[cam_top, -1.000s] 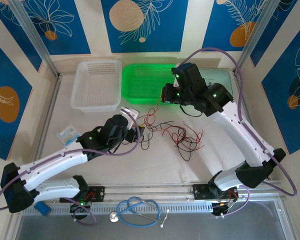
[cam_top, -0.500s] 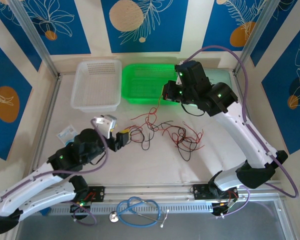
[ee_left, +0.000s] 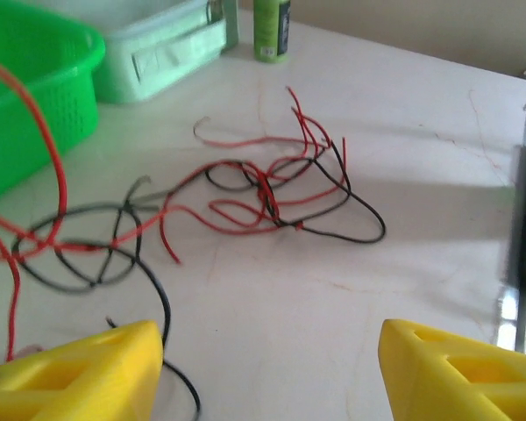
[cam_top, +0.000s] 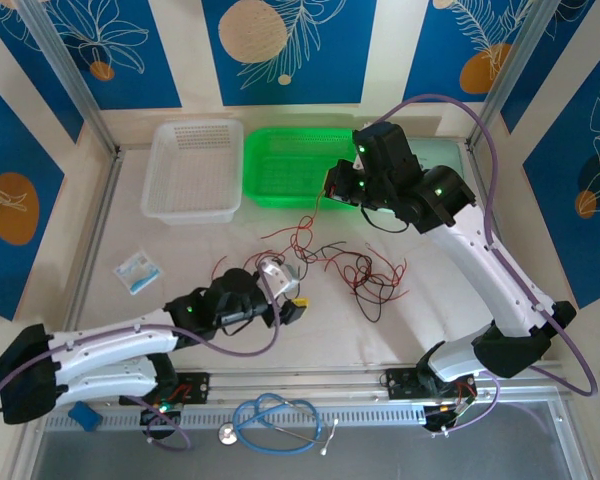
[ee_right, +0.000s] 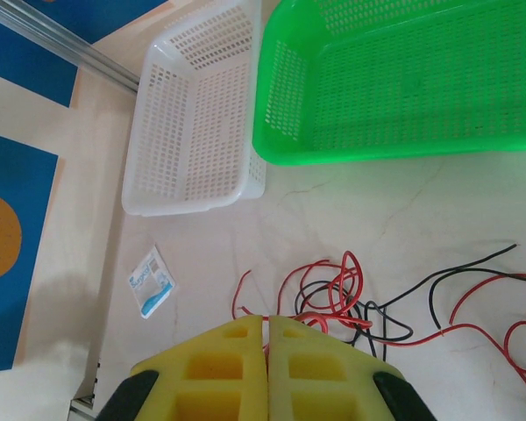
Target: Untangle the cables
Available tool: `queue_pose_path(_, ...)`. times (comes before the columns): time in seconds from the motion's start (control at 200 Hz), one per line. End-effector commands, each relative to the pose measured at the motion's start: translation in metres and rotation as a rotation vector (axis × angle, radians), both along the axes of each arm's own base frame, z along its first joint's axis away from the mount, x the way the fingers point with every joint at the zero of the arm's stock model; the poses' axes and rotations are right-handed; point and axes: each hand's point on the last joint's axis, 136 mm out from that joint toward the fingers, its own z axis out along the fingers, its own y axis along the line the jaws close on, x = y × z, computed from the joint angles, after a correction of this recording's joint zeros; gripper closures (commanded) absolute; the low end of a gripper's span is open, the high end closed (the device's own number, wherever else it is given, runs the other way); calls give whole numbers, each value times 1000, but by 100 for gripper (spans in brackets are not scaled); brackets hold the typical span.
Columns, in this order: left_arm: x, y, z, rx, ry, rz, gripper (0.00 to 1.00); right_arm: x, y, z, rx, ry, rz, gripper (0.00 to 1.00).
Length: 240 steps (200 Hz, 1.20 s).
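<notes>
Well, not much writing to go on. The little blue-and-white packet [cam_top: 137, 270] on the worktop [cam_top: 320, 340] has print, too small to read from the top or right wrist cam. A green container [ee_left: 272, 26] w/ a dark label shows at the back of the left wrist view, too blurred to read.

The cables [cam_top: 355, 270], red and black, lie tangled mid-worktop, in front of the green basket [cam_top: 290, 160], w/ the white basket [cam_top: 195, 165] to its left. The right hand [cam_top: 330, 190] hangs over the green basket's near rim, fingers pressed tight together. A red strand climbs from the tangle to it and meets the finger seam in its own cam [ee_right: 266, 320], so it's gripping that strand.

The left hand [cam_top: 292, 300] sits at the near-left side of the tangle, spread wide open w/ nothing between the fingers [ee_left: 267, 351].

Vs half a sec ago: the left arm has swung right and closer to the tangle. The right arm has barely budged. Same grip, approx the same tangle.
</notes>
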Motion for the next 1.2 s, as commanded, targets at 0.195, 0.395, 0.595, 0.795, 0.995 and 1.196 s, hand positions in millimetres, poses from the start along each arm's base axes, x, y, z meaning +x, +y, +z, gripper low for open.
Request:
queue_pose_path(0.195, 65, -17, 51, -251, -386, 259, 28, -2, 5, 2, 55, 3, 3, 100)
queue_pose_path(0.395, 112, -18, 37, -214, -445, 507, 23, -6, 6, 6, 61, -2, 20, 100)
queue_pose_path(0.595, 130, -20, 34, -181, -463, 595, 23, -12, 3, 9, 57, -14, 25, 100)
queue_pose_path(0.795, 145, -19, 28, -160, -461, 656, 33, -15, 0, 6, 64, -9, 20, 100)
queue_pose_path(0.995, 143, -8, 14, -109, -424, 670, 85, -14, -9, 17, 61, -41, 3, 100)
queue_pose_path(1.196, 125, 23, -1, -115, -379, 658, 100, -7, -32, 48, 51, -125, -48, 100)
